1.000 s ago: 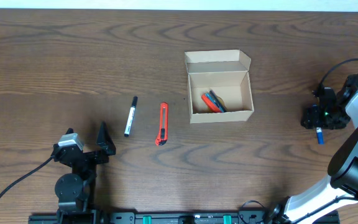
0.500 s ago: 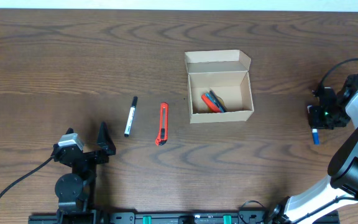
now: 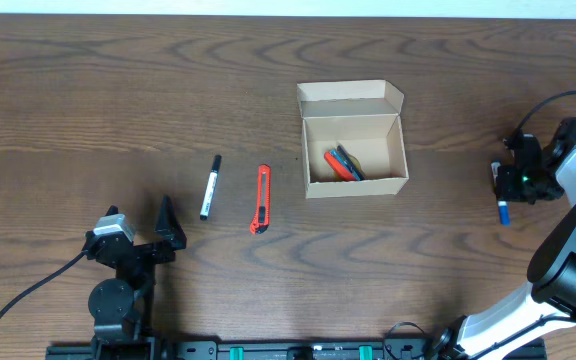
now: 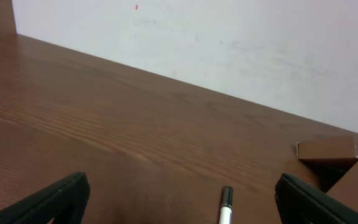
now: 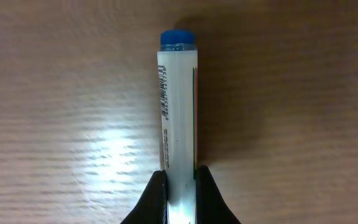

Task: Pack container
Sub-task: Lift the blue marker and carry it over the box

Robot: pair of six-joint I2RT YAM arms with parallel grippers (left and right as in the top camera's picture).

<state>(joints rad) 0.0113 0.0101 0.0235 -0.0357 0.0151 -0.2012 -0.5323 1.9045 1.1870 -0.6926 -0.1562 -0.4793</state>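
Marker (image 5: pixel 178 106), white with a blue cap, clenched in my right gripper (image 5: pixel 180 193) at the overhead frame's right edge. I should align it with the box's length before releasing. The container (image 3: pixel 358 187) sits centre frame: tan cardboard, flap open, red and blue items (image 3: pixel 344 164) inside. My left gripper (image 4: pixel 179 202) gapes empty.

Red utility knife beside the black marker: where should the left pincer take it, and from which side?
Grip the red utility knife at mid-body, coming straight down from above with the left pincer, its fingers closing across the narrow width. The knife lies flat, long axis running away from the robot, with the black marker apart on its left and the container apart on its right.
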